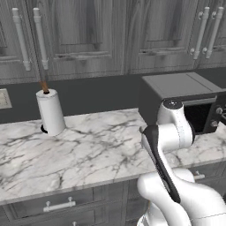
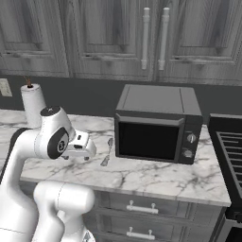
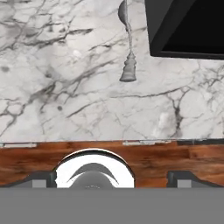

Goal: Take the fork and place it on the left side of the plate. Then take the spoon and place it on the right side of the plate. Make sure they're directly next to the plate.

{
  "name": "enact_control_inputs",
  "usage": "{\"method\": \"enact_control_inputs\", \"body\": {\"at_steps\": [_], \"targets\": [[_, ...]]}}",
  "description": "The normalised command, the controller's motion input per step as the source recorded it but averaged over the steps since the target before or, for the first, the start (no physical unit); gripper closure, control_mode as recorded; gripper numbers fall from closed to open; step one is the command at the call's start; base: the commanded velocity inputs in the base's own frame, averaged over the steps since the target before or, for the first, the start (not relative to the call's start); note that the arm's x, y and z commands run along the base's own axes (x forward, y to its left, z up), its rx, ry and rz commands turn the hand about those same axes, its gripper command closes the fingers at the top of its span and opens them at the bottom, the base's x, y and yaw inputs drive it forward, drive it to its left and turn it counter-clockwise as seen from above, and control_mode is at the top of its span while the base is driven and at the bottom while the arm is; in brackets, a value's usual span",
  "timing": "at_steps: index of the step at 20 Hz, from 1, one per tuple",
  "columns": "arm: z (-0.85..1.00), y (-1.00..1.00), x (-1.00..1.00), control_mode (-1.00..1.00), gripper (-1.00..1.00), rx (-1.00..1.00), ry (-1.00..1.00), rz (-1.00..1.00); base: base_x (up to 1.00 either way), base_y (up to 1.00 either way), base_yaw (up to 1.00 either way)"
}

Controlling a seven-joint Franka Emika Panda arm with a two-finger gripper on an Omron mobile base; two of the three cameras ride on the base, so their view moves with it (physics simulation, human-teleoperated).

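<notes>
The spoon [image 2: 108,152], small and silvery-grey, lies flat on the marble counter just left of the microwave's front corner. In the hand view the spoon [image 3: 128,41] runs down from the top edge, bowl uppermost and its flared handle end nearest my fingers. My gripper [image 2: 77,157] hangs above the counter's front strip, a short way left of the spoon, pointing down. Its two dark fingertips [image 3: 43,179] stand far apart, so the gripper [image 3: 111,180] is open with nothing between them. The fork and the plate are out of view.
A dark microwave [image 2: 158,134] stands on the counter right of the spoon, also seen as the microwave [image 1: 185,95]. A paper towel roll [image 1: 50,110] stands at the back left. A stove [image 2: 231,146] borders the counter's right end. Wooden floor [image 3: 131,155] shows below the counter edge.
</notes>
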Motion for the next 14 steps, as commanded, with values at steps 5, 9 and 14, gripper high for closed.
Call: {"method": "enact_control_inputs", "body": {"at_steps": [5,9,14], "targets": [[-0.2,0.0,0.29,-1.0,-1.0,0.0,0.0,-0.22,0.0,0.0,0.0],[-0.22,-0.09,0.42,-1.0,-1.0,0.0,0.0,-0.11,0.0,0.0,0.0],[-0.23,-0.29,0.44,-1.0,-1.0,0.0,0.0,0.0,0.0,0.0,0.0]]}}
